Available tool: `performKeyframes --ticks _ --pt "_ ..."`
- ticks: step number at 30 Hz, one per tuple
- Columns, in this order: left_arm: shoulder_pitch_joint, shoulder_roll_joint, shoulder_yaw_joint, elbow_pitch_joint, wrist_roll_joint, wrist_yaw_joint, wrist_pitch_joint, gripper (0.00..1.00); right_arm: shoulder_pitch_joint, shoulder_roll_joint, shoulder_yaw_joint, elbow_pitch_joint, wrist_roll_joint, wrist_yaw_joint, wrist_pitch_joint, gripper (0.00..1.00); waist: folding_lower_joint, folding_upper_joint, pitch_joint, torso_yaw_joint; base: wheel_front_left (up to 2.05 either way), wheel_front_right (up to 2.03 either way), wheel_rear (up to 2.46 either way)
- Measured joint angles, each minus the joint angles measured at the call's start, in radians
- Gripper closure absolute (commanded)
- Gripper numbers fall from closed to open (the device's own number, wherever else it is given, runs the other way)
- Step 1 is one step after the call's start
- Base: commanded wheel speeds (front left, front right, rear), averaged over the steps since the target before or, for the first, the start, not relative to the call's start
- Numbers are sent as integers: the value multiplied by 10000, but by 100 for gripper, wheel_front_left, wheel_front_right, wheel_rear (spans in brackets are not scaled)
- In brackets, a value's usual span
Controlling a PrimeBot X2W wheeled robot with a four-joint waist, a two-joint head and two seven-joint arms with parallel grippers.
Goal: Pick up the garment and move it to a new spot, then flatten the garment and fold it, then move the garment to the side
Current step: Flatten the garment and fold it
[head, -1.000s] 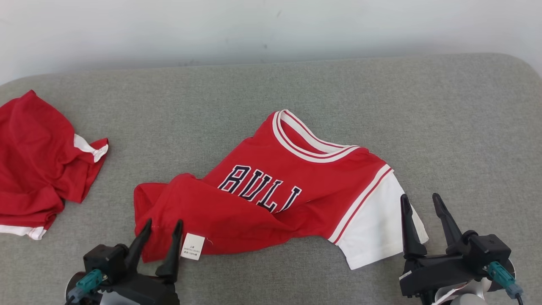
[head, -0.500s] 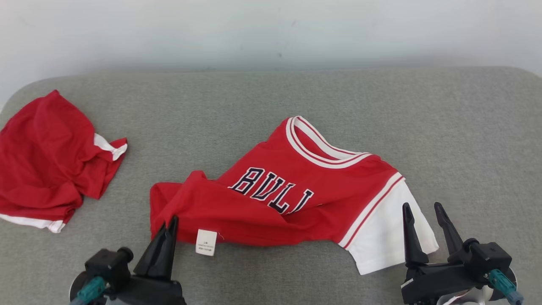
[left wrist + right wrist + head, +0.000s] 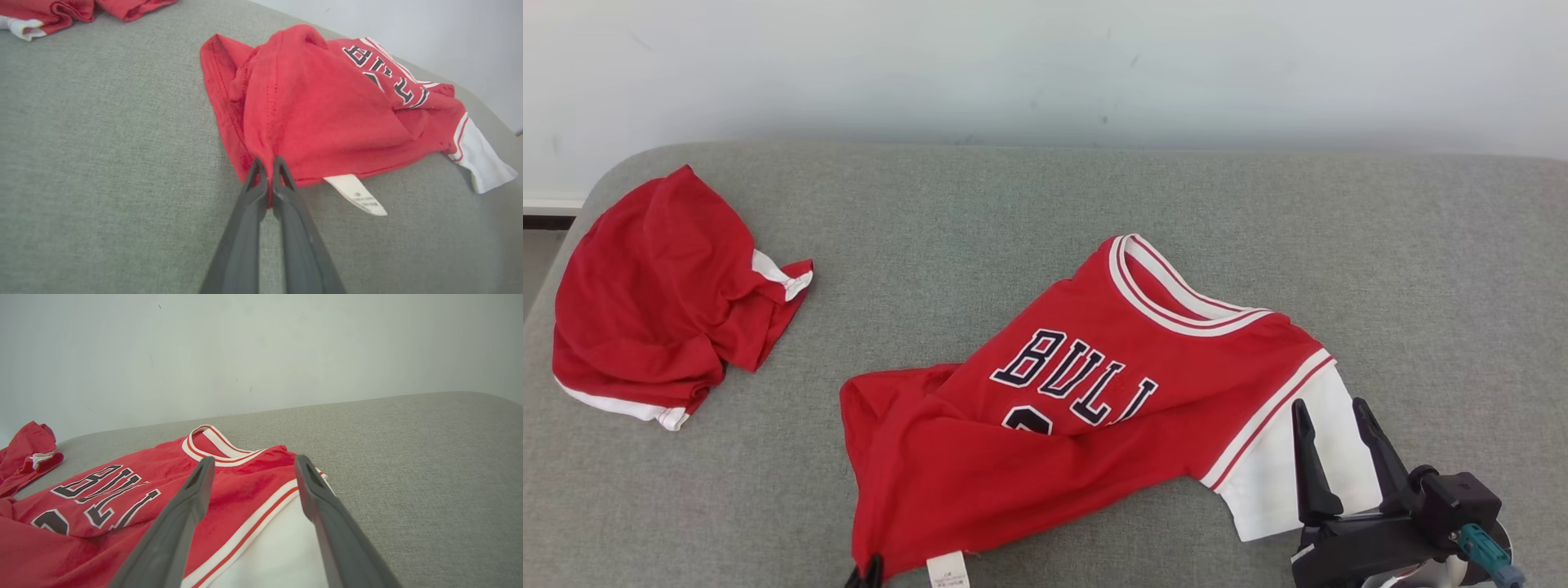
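Two grippers were at a red jersey [image 3: 1078,408] lying crumpled mid-cushion [image 3: 1013,204]. The left gripper [image 3: 267,164] was closed tight on the jersey's near hem, just beside a white tag [image 3: 355,195]. The right gripper [image 3: 1328,404] had its jaws spread wide over the white sleeve [image 3: 1270,490], gripping nothing.

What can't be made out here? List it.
- Jersey number: head view, a red fold covers its lower part.
- Care label print: left wrist view, too small.
- Left gripper: head view, cut off by bottom edge.
- Other red garment: left wrist view, cut by top edge.
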Motion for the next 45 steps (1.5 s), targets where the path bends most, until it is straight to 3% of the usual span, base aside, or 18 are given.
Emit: performKeyframes --ticks 5,13,21,31,45 --pt "-141 -192 535 280 100 -194 -171 0 4 -19 40 17 0 0 -2 0 0 0 -83 -25 0 0 0" --pt "-313 -890 2637 -1179 1406 -111 -211 0 84 -96 63 -40 4 0 0 0 0 0 -257 -269 0 0 0" --pt "-29 -1407 3927 -1407 2403 -474 -211 0 263 -173 88 -155 23 0 0 0 0 0 -393 -615 0 0 0" --pt "131 -1747 4531 -932 3312 -1168 -211 0 921 -441 173 -414 -182 0 0 0 -1 0 -630 -782 0 0 0" --pt "131 -1960 4711 -554 3852 -1618 -211 0 1120 -420 301 -362 -265 0 -2 0 0 0 -681 -780 0 0 0"
